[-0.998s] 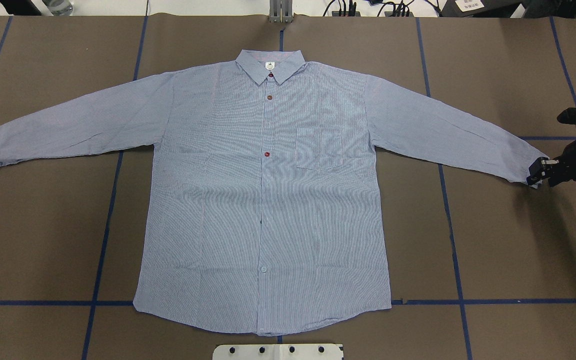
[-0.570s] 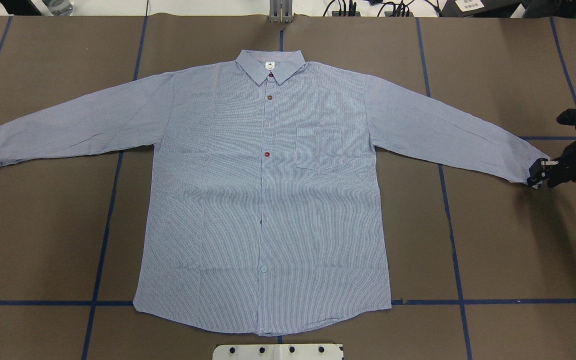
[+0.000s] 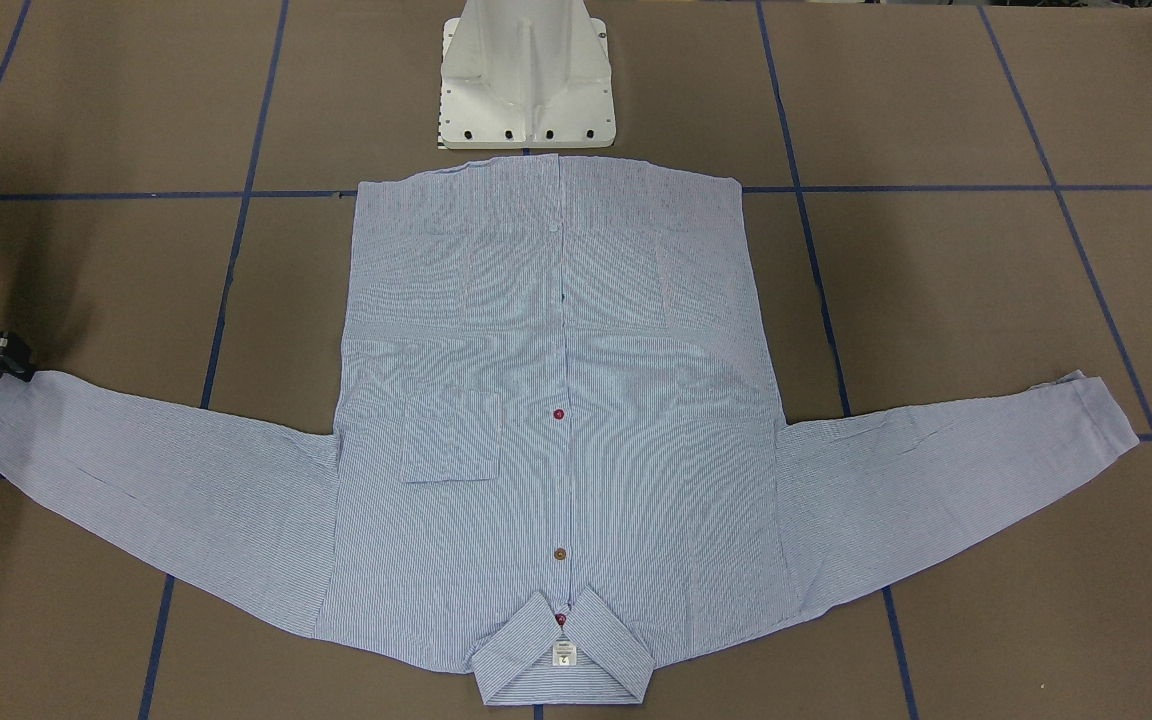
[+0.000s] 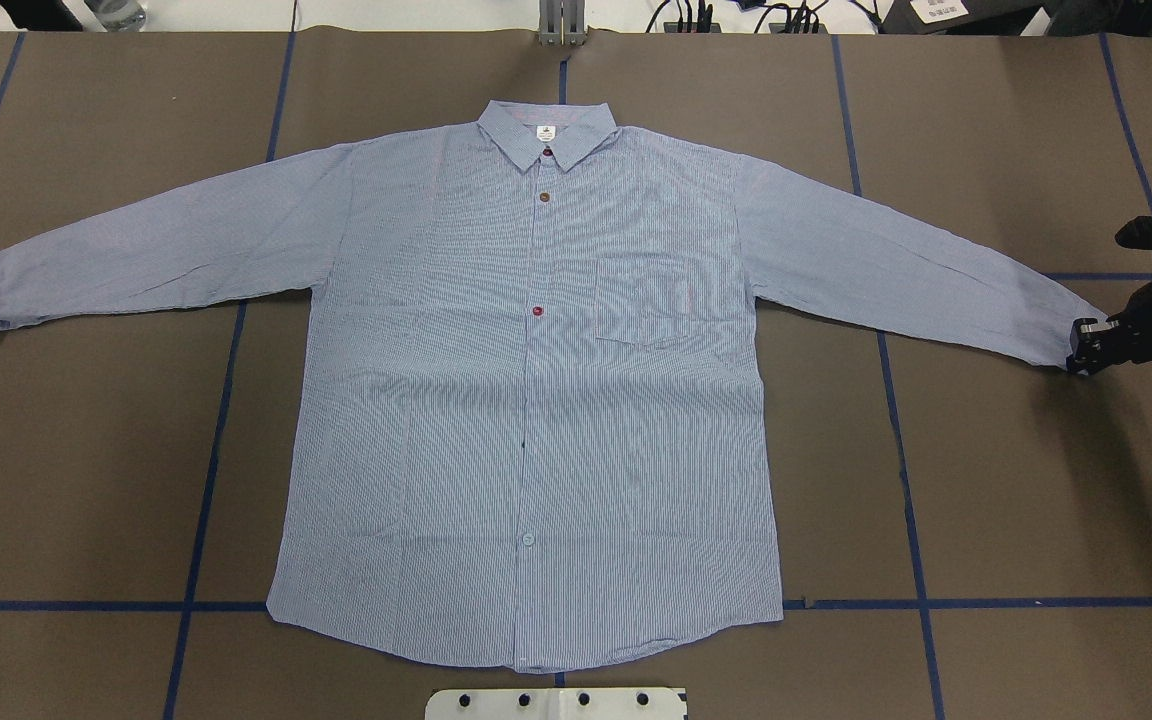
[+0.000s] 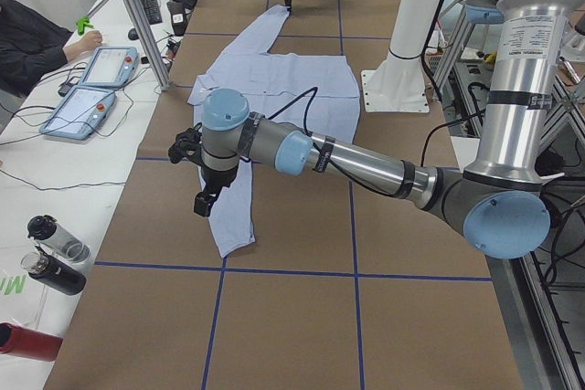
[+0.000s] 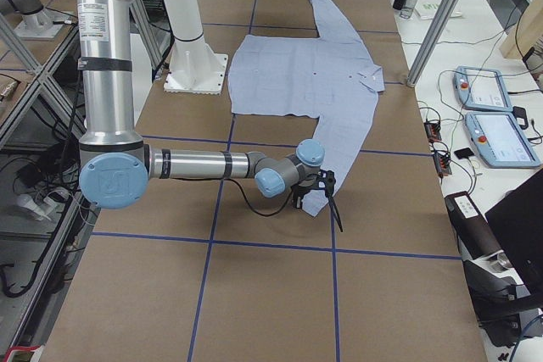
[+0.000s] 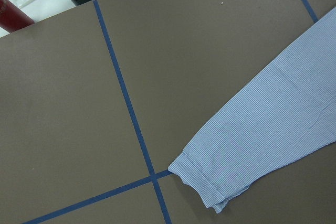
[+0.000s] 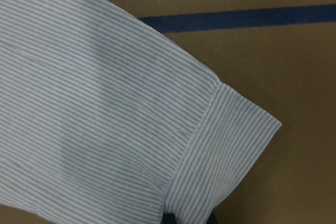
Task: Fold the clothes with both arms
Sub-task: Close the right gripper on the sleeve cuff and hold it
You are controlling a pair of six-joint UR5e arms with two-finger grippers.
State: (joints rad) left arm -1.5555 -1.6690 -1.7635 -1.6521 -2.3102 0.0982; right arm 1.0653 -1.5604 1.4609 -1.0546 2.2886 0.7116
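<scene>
The table (image 4: 1016, 480) has a brown cover ruled into squares by blue tape (image 4: 206, 470). A white bench (image 5: 27, 198) runs along its far side. On the bench lie two pendants (image 5: 91, 89) with a person's hand (image 5: 84, 43) near them. Toward its left end are three bottles (image 5: 53, 273) (one red, one black, one clear with a dark cap; what they hold cannot be seen).

The shirt (image 4: 526, 400) lies flat on the table, front up and buttoned. Its hem is near the white pedestal (image 3: 526, 80), its collar is at the far side, and its sleeves are spread left and right. Its neck label (image 4: 543, 131) is white, with print too small to read.

The right gripper (image 4: 1081, 350) sits low on the table and pinches the near corner of the right cuff. The left gripper (image 5: 202, 205) hangs over the left cuff, and I cannot tell whether its jaws are parted.
</scene>
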